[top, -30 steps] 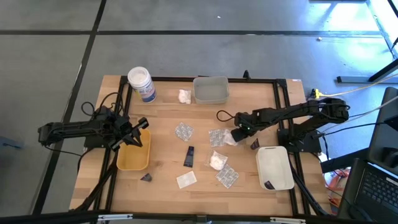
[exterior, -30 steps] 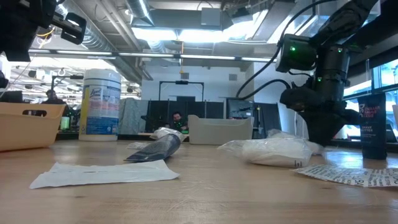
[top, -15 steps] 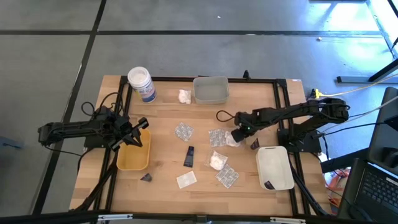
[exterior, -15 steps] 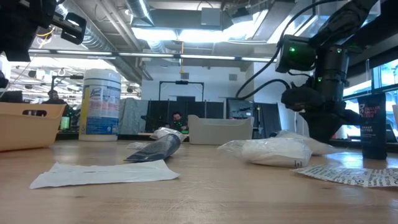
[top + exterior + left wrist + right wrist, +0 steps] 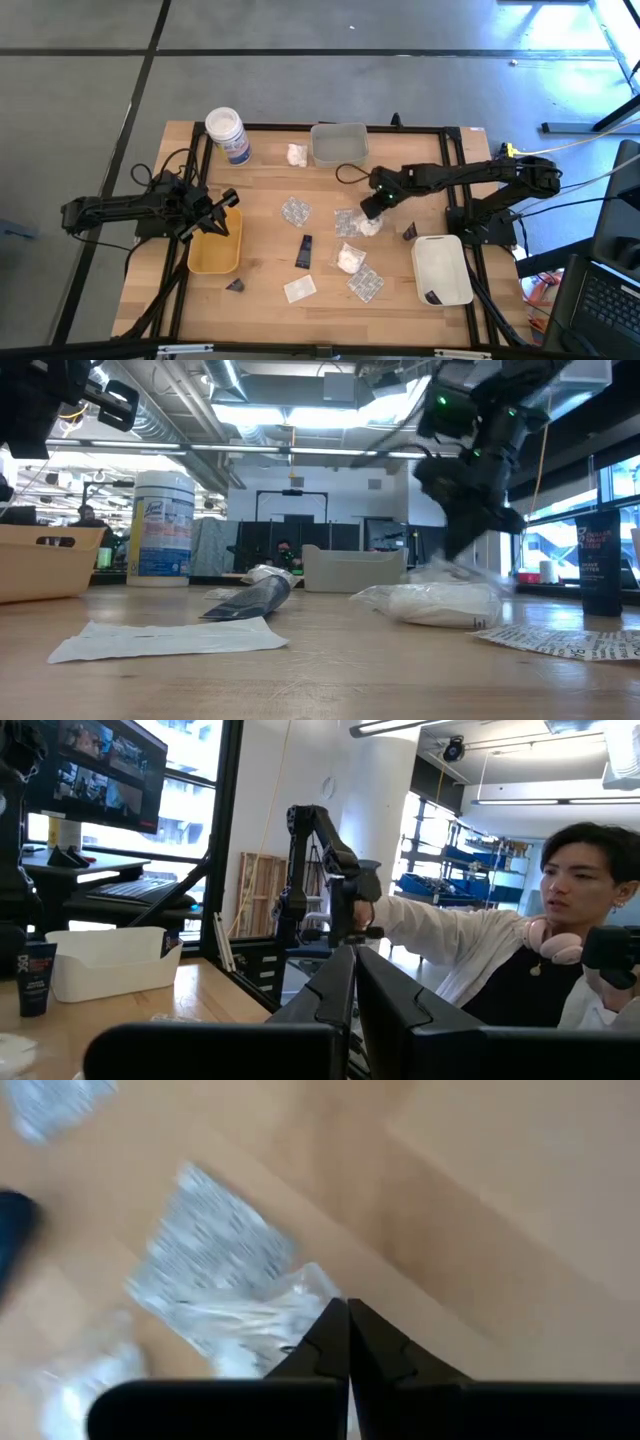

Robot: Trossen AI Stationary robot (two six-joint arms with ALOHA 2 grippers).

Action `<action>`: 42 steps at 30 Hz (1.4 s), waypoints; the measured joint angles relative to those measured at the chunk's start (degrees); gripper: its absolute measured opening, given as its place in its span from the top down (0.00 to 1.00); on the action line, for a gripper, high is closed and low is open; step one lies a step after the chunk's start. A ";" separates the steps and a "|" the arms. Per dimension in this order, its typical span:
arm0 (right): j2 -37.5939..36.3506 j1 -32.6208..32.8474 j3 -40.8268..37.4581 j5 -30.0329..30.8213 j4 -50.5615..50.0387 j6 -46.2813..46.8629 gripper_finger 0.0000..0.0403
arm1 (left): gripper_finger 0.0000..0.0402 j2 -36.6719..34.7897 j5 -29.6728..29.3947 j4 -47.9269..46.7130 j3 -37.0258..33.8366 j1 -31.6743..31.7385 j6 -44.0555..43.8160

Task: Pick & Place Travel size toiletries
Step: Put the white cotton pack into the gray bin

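Travel size toiletries lie across the wooden table: a white lumpy packet [image 5: 349,258], blister packs [image 5: 295,210] [image 5: 365,285] [image 5: 347,221], a dark tube [image 5: 304,251], a flat white sachet [image 5: 299,289] and a dark wedge [image 5: 234,285]. My right gripper [image 5: 367,206] [image 5: 347,1308] is mid-table, shut on a clear crinkly packet [image 5: 371,226] [image 5: 262,1322] with white contents. My left gripper [image 5: 229,200] [image 5: 353,960] is shut on nothing, raised over the far end of the yellow tray [image 5: 213,252]. My right gripper pinches the clear packet by an edge [image 5: 308,1306] between its two fingertips. The fingers slant down from above. The packet hangs below them [image 5: 452,574]. Whether its lower end touches the table, I cannot tell.
A white tray [image 5: 441,270] stands at the near right with a small dark item inside. A clear tray [image 5: 338,144], another white packet [image 5: 296,154] and a big jar [image 5: 227,134] are along the far edge. A small dark item [image 5: 409,232] stands beside the white tray.
My right gripper has shut on the clear packet, then risen and moved toward the table's left, rolling a little. The packet has come up off the table with it.
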 joint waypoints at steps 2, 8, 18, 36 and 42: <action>0.00 -0.52 2.16 0.47 0.00 -1.21 1.00 | 0.97 -0.01 0.00 0.00 -0.01 0.00 0.00; -0.02 -2.02 7.18 2.43 1.66 -3.76 1.00 | 0.97 0.01 -0.02 0.00 0.01 0.00 -0.02; -0.02 -6.46 8.82 2.66 10.86 -8.43 1.00 | 0.97 -0.01 0.00 0.00 -0.01 0.00 -0.02; 0.60 -10.81 8.84 -0.41 10.18 -10.36 0.88 | 0.97 -0.01 0.00 0.00 0.00 0.00 -0.01; 4.14 -5.59 8.84 -0.14 10.01 -17.53 0.73 | 0.97 -0.01 0.00 0.00 0.01 0.00 -0.01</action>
